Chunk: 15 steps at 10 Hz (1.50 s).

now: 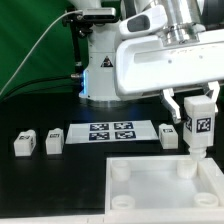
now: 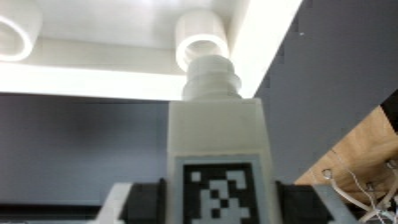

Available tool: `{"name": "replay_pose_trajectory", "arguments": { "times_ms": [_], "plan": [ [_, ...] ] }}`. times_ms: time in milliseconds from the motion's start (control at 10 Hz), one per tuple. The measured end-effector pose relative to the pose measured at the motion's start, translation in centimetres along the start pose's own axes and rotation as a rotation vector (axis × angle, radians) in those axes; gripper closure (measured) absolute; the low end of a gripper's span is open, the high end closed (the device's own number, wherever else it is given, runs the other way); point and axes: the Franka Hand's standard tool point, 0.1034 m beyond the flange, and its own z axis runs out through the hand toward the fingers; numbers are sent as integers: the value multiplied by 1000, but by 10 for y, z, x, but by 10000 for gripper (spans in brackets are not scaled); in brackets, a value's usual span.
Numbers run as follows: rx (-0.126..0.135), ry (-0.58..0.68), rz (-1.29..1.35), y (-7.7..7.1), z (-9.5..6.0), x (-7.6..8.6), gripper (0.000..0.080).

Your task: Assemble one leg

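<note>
You have the hand grasping one leg over one tray; three more legs on the tabletop.

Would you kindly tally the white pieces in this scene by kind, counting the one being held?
Legs: 4, one held in the gripper, three lying loose
Tray: 1
Marker board: 1
Total: 6
</note>
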Motion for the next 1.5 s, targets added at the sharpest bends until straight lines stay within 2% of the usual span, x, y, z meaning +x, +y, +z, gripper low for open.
{"name": "replay_pose_trajectory", "arguments": {
  "times_ms": [400, 700, 1200, 1300, 1500],
  "plan": [
    [7, 4, -1, -2, 19, 9, 508],
    [11, 11, -15, -3, 22, 23, 508],
    [9, 9, -15, -1, 23, 22, 508],
    [4, 7, -14, 5, 27, 21, 508],
    [7, 2, -12, 4, 31, 19, 508]
  ]
}}
